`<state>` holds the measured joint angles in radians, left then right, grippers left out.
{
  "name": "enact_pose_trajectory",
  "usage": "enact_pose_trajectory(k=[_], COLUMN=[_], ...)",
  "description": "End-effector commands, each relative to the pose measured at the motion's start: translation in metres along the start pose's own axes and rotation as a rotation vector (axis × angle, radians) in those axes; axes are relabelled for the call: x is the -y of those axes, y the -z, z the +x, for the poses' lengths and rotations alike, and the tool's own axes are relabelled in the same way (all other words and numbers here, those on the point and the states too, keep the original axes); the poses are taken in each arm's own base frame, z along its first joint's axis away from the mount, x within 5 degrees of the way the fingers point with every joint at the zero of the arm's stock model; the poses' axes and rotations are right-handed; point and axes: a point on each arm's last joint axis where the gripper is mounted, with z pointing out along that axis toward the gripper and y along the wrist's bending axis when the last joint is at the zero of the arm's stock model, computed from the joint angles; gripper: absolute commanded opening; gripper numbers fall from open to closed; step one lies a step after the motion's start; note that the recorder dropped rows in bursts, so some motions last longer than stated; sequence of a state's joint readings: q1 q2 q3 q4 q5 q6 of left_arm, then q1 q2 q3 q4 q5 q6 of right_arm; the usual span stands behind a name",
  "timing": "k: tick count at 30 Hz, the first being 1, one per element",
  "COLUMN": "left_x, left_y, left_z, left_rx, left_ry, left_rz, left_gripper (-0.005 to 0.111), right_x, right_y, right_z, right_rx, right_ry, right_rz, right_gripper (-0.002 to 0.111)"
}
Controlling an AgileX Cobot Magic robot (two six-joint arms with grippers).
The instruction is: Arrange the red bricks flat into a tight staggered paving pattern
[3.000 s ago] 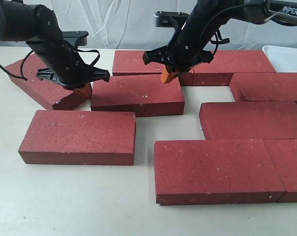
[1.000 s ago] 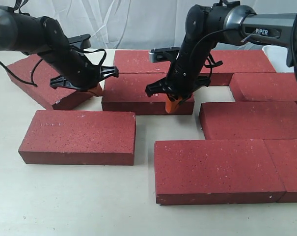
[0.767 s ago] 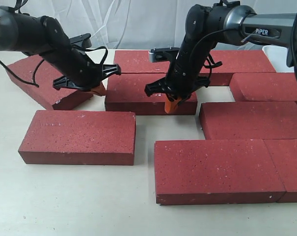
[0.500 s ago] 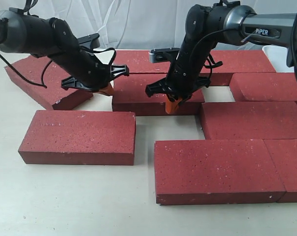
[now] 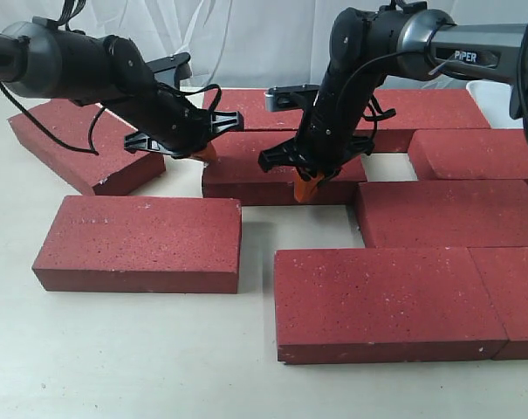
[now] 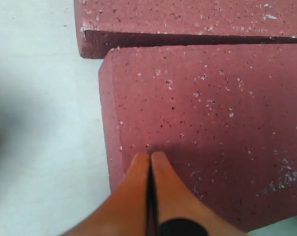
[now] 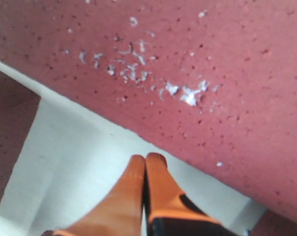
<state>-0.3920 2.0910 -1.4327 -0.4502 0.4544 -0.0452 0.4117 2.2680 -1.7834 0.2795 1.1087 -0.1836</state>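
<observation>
Our left gripper [image 5: 206, 155] has its jaws shut tight with nothing between them. Its tip sits on the left end of the middle brick [image 5: 259, 166]. Over the last few seconds it has pushed that brick to the right, so now it lies flat, still a gap short of the right brick [image 5: 447, 214] and just in front of the back row [image 5: 255, 109]. Our right gripper [image 5: 305, 187] has its jaws together too, and it is down by the brick's front side. We think this gap is still clearly open. The left brick [image 5: 72, 140] lies crooked and apart, so it likely needs a push next.
</observation>
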Motion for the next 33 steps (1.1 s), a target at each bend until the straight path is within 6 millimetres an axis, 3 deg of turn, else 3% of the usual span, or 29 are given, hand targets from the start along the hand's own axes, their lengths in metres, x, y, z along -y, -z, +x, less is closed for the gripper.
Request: enact_pose_trajectory(k=[1,6,15,26,33], left_x=[0.004,0.0,-0.024,-0.035,-0.037], left_y=[0.0,0.001,0.022,-0.021,-0.03], left_z=[-0.001,-0.002,-0.014,0.005,0.009], left_rx=[0.028,0.025,0.008,-0.096,-0.113], left_ry=[-0.011,-0.071,-0.078,0.119,0.157], left_rz=[0.007,-0.025,-0.077,-0.03,-0.025], left_gripper=[0.0,0.0,0.0,0.0,0.0], right_x=[0.001,0.0,0.0,-0.006,-0.006], right_y=[0.004,0.004,0.004,0.003,0.003], right_z=[0.0,0.002,0.0,-0.004,-0.004], right_rx=[0.018,-0.009,0.013,0.049,0.055], right_ry=[0.002,0.002,-0.005,-0.041,-0.039], right_rz=[0.01,0.005,-0.004,-0.074,-0.072], right_gripper=[-0.001,-0.001,-0.001,-0.001,-0.001])
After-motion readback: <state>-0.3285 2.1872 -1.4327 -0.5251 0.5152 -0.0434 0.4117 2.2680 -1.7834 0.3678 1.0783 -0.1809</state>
